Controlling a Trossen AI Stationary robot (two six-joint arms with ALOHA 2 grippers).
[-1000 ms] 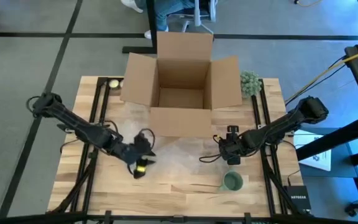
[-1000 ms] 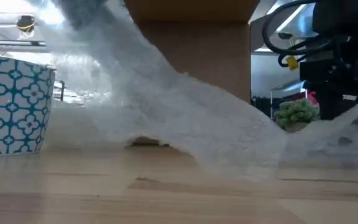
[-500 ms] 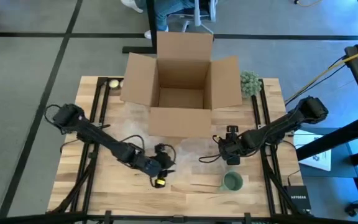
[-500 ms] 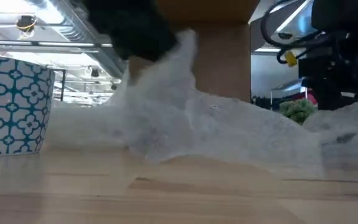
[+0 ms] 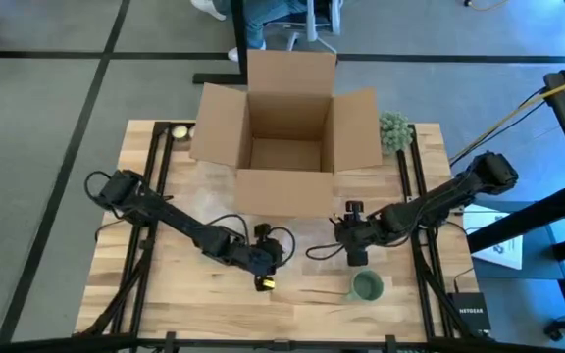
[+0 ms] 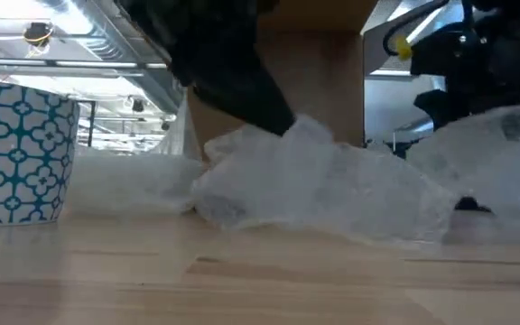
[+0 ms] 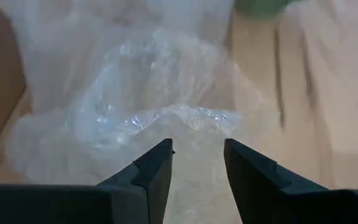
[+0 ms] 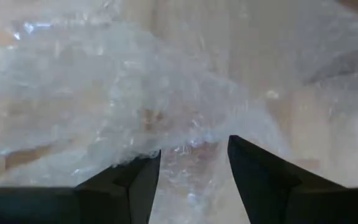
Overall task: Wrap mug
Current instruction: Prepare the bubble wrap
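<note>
Mug point(image 5: 367, 286), green from above, stands near the table's point(image 5: 165, 294) front edge, apart from both grippers. Left gripper point(image 7: 197, 163) and right gripper point(image 8: 192, 160) are each open at the crumpled, translucent bubble wrap point(image 6: 323, 185) bunched before the open cardboard box point(image 5: 287, 132).

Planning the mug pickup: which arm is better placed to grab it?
Right, probably. In the high view the right end effector sits just above the green mug, while the left end effector is farther off. Neither holds the bubble wrap, so the right need not let go first.
</note>
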